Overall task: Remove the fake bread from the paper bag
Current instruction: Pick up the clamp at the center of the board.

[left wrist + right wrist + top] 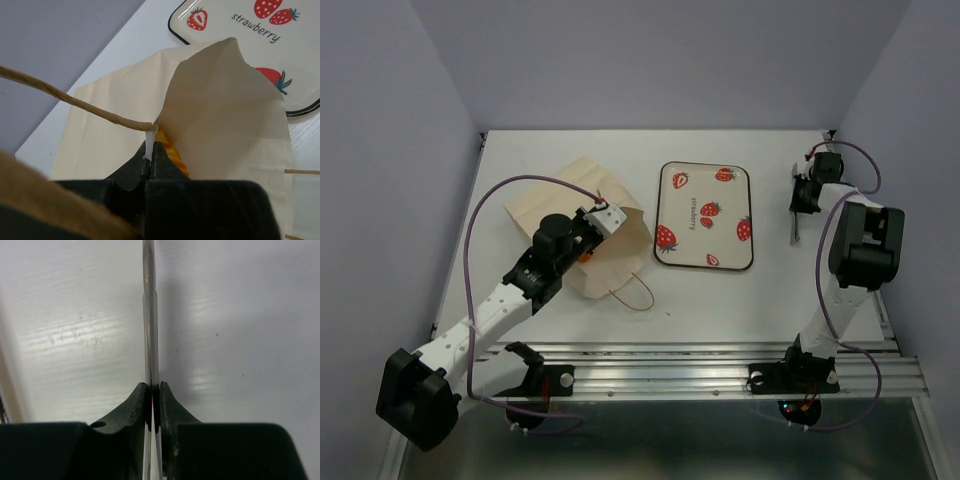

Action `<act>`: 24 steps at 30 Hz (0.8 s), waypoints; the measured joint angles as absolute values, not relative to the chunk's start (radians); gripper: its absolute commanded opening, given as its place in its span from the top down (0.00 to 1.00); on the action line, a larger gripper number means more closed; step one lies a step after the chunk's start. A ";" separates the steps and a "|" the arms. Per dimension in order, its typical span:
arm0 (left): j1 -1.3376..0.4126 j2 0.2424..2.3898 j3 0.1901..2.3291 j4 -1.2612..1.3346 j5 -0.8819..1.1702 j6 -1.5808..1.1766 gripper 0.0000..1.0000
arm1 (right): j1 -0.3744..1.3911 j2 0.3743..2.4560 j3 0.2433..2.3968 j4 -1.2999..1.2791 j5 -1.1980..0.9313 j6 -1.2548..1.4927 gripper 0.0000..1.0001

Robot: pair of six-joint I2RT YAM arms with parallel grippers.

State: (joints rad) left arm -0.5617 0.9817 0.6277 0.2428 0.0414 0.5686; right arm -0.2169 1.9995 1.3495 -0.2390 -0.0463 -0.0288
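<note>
Left end effector point(150, 150) is pinched tight on the lip of the tall cream-beige paper bag point(215, 115) lying on the white desk point(770, 300). Glossy golden-orange fake bread point(170, 147) peeks from inside the bag's mouth. White strawberry-print tray point(732, 200) just beside. Far right, right end effector point(151, 300) has its fingers closed on metal tongs above the desk.

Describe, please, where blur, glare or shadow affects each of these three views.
Top external: even, soft light, all sharp, the paper bag included. Left wrist: something brown, out of focus, fills the lower-left corner; the bag mouth is sharp. Right wrist: bright glare patches on the table, and the metal tongs in the right gripper cast a soft shadow rightward.
</note>
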 measured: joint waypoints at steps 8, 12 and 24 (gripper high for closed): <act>-0.562 0.937 0.628 0.241 0.060 0.549 1.00 | -0.217 1.674 1.189 -0.216 -0.179 0.091 0.81; -0.562 0.912 0.628 0.242 0.077 0.534 1.00 | -0.217 1.495 1.110 -0.173 -0.295 0.156 0.75; -0.562 0.894 0.628 0.243 0.107 0.496 1.00 | -0.111 1.096 0.833 -0.220 -0.558 0.312 0.54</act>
State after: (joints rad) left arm -0.5617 0.8936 0.6277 0.2432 0.1074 0.4957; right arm -0.1112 1.0962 0.8333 -0.2203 -0.5579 0.3122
